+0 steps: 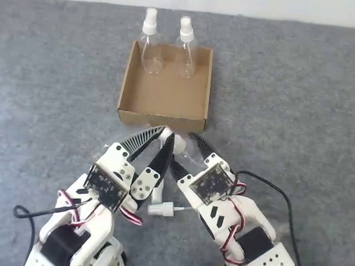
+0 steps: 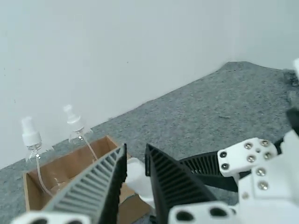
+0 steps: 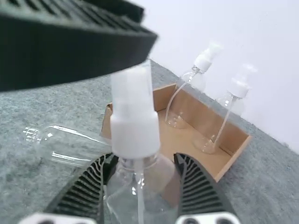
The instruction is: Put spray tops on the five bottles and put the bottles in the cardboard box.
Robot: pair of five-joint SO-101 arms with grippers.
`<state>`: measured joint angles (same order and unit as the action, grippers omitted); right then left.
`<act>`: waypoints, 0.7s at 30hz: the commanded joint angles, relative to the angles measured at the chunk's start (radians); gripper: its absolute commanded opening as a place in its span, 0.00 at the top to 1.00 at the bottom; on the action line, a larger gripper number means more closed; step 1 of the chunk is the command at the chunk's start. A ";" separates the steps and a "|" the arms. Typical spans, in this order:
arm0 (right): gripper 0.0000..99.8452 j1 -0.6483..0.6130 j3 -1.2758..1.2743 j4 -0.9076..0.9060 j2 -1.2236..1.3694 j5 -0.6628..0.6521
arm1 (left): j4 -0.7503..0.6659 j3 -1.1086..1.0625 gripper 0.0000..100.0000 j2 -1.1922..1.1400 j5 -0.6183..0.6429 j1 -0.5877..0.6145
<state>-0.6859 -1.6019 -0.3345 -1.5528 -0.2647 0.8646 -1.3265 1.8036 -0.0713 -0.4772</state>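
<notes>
A clear bottle (image 3: 154,175) stands upright between the fingers of my right gripper (image 3: 145,161), which is shut on its body, just in front of the cardboard box (image 1: 160,118). A white spray top (image 3: 133,121) sits on its neck. My left gripper (image 1: 167,134) is shut on that spray top (image 2: 135,179) from the side. In the high view both grippers meet at the box's near wall, the right gripper (image 1: 183,147) beside the left. Two capped bottles (image 1: 151,50) (image 1: 185,56) stand at the back of the box. Another clear bottle (image 3: 65,144) lies uncapped on the carpet.
A loose spray top (image 1: 161,209) with its tube lies on the grey carpet between the two arms. Cables (image 1: 272,188) trail beside the arm bases. Open carpet spreads to the left and right of the box.
</notes>
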 commanded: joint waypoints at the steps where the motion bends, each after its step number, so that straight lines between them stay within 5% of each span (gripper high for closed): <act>1: 0.99 0.044 0.023 0.008 -0.025 0.035 | 0.002 0.062 0.94 0.017 -0.009 0.005; 21: 0.99 0.050 0.037 0.004 -0.027 0.080 | -0.002 0.097 0.94 0.017 0.083 0.334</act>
<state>-0.6552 -1.6019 -0.3345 -1.5528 -0.2355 0.8646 -1.2789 1.8036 -0.0100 -0.2332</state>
